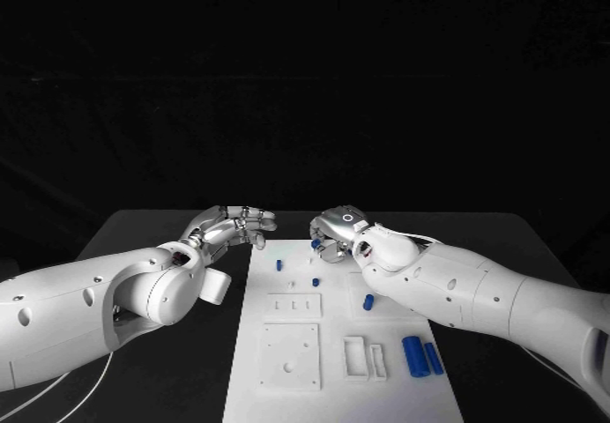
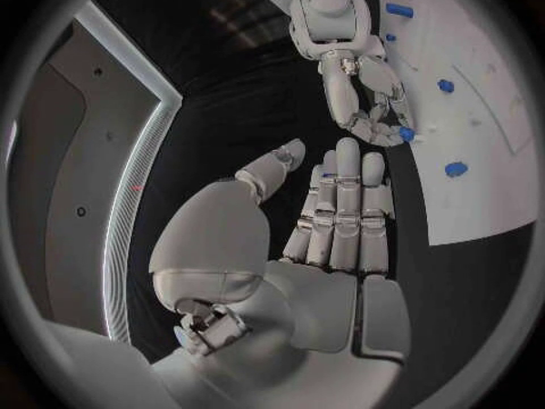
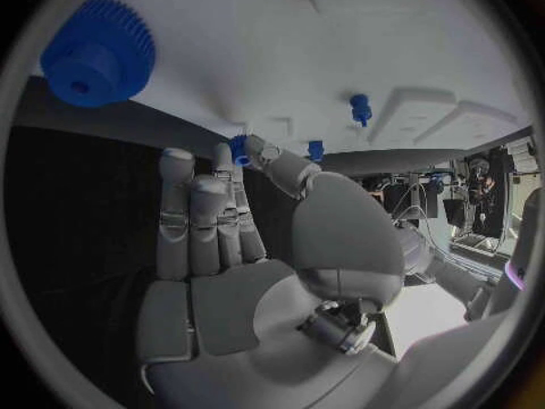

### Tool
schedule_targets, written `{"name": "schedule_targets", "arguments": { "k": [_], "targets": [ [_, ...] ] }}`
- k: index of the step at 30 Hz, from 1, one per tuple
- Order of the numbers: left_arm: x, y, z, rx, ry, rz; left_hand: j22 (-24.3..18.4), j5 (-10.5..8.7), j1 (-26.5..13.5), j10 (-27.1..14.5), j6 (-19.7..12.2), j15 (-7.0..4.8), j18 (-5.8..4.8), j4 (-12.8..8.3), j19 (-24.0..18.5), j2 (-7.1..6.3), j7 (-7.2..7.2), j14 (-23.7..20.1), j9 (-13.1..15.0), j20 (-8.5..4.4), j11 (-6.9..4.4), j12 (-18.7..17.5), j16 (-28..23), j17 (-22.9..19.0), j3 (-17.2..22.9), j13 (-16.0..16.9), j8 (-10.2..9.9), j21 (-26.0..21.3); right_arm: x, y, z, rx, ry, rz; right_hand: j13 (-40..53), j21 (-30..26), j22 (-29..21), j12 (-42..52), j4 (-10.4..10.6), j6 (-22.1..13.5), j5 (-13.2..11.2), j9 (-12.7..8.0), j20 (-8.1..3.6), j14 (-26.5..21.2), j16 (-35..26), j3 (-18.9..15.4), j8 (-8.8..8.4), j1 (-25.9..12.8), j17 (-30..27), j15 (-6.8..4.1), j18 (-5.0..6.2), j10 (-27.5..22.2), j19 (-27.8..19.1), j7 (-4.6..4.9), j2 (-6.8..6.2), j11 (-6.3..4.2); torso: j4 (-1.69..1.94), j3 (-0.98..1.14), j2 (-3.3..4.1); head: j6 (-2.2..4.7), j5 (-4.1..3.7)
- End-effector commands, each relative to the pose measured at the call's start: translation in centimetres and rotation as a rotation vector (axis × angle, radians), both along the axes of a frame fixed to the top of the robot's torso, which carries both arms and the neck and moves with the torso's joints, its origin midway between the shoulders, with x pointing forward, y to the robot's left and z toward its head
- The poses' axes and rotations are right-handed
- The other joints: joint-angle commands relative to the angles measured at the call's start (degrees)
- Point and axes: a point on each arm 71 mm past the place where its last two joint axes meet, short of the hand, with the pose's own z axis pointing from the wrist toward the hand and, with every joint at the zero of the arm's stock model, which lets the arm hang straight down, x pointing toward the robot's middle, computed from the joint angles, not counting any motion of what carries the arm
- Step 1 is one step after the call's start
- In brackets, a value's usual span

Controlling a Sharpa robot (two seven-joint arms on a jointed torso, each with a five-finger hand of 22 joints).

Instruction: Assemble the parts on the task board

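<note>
Heads up: your right hand [image 1: 341, 231] is pinching a small blue part [image 2: 405, 134] at its fingertips, right over the far end of the white task board [image 1: 286, 392], so a loose pinch could let it drop or roll off onto the black table [image 1: 152, 238]. Your left hand [image 1: 236, 226] hovers just off the board's far left corner, fingers apart, holding nothing. More blue parts sit down the board, including two blue cylinders [image 1: 420, 355] near you and a blue gear [image 3: 100, 52]. The room behind is dark.
</note>
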Motion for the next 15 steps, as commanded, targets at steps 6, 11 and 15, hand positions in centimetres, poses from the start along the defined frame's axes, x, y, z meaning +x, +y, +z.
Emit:
{"name": "schedule_targets", "arguments": {
  "k": [6,11,15],
  "targets": [
    [0.07,-0.23,0.20,-0.003,-0.009,-0.004,1.09,0.38,0.02,-0.39,-0.29,0.14,1.37,-0.07,-0.21,-0.03,0.07,-0.40,0.07,-0.10,0.18,-0.26,0.42,-0.10,0.16,0.03,-0.18,0.25,-0.10,0.21,-0.54,-0.030,0.031,-0.008,0.12,0.37,1.22,-0.26,0.10,0.47,0.44,0.02,-0.13,-0.10,0.21,0.21,0.08,0.42,-0.08,-0.37,3.16,0.37,-0.17,0.09,-0.33,0.18,-0.05,-0.03,0.10,-0.19,0.20],
    [0.11,-0.24,0.19,-0.003,-0.009,-0.004,1.09,0.38,0.01,-0.40,-0.29,0.14,1.37,-0.07,-0.21,-0.02,0.07,-0.41,0.07,-0.10,0.18,-0.27,0.44,-0.12,0.17,0.03,-0.19,0.27,-0.19,0.23,-0.59,-0.034,0.039,-0.007,0.15,0.40,1.21,-0.29,0.12,0.47,0.58,0.04,-0.13,-0.11,0.22,0.23,0.06,0.41,-0.09,-0.36,3.16,0.37,-0.19,0.09,-0.36,0.18,-0.02,-0.06,0.06,-0.26,0.18],
    [0.11,-0.18,0.19,-0.003,-0.008,-0.003,1.09,0.38,0.01,-0.40,-0.29,0.14,1.38,-0.07,-0.22,-0.02,0.07,-0.41,0.08,-0.10,0.18,-0.27,0.46,-0.12,0.17,0.03,-0.19,0.28,-0.26,0.26,-0.59,-0.034,0.040,-0.005,0.17,0.42,1.21,-0.30,0.13,0.47,0.69,0.05,-0.14,-0.12,0.24,0.23,0.05,0.39,-0.10,-0.36,3.16,0.37,-0.20,0.09,-0.36,0.18,-0.14,-0.03,0.09,-0.30,0.29]
  ]
}}
